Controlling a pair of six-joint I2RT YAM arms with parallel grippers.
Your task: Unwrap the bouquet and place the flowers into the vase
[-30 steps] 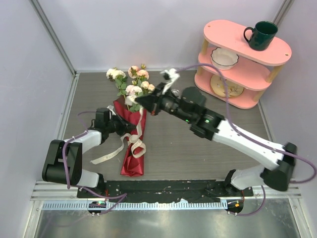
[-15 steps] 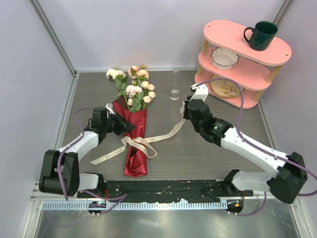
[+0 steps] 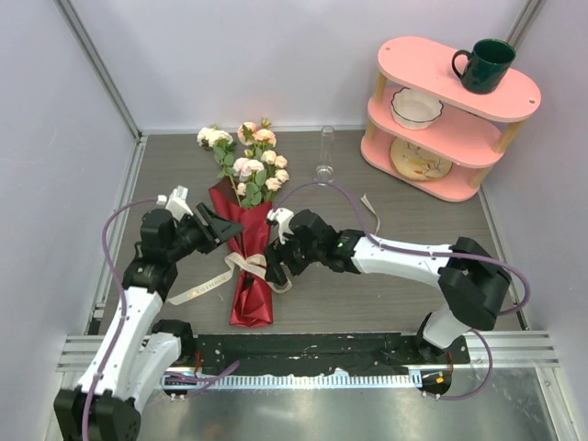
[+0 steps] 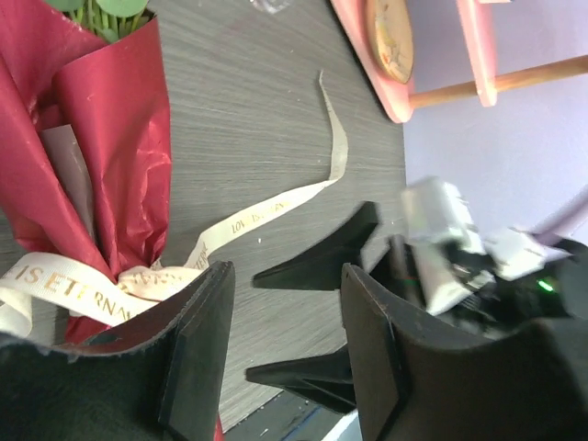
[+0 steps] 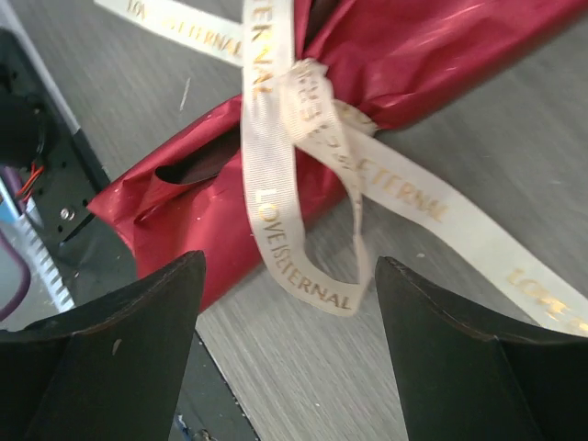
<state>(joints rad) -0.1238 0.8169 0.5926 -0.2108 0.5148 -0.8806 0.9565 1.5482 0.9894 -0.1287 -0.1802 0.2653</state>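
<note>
The bouquet lies on the table, its maroon wrap (image 3: 250, 276) pointing toward me and the flowers (image 3: 250, 158) at the far end. A beige ribbon (image 3: 230, 272) stays knotted round the wrap, one loose end trailing right (image 3: 367, 206). The clear vase (image 3: 324, 156) stands upright behind, apart from both arms. My left gripper (image 3: 229, 234) hovers open over the wrap's left edge (image 4: 101, 138), nothing between its fingers (image 4: 197, 354). My right gripper (image 3: 273, 262) is open beside the knot, its tips straddling a ribbon loop (image 5: 308, 276) without touching it.
A pink three-tier shelf (image 3: 478, 101) stands at the back right, with a dark green mug (image 3: 485, 62) on top, a white bowl (image 3: 415, 107) below and a plate (image 3: 418, 163) at the bottom. The black rail (image 3: 303, 354) runs along the near edge.
The right gripper pulled a ribbon end out to the right, let it go and swung back to the knot, now open. The left gripper opened and drew back slightly.
</note>
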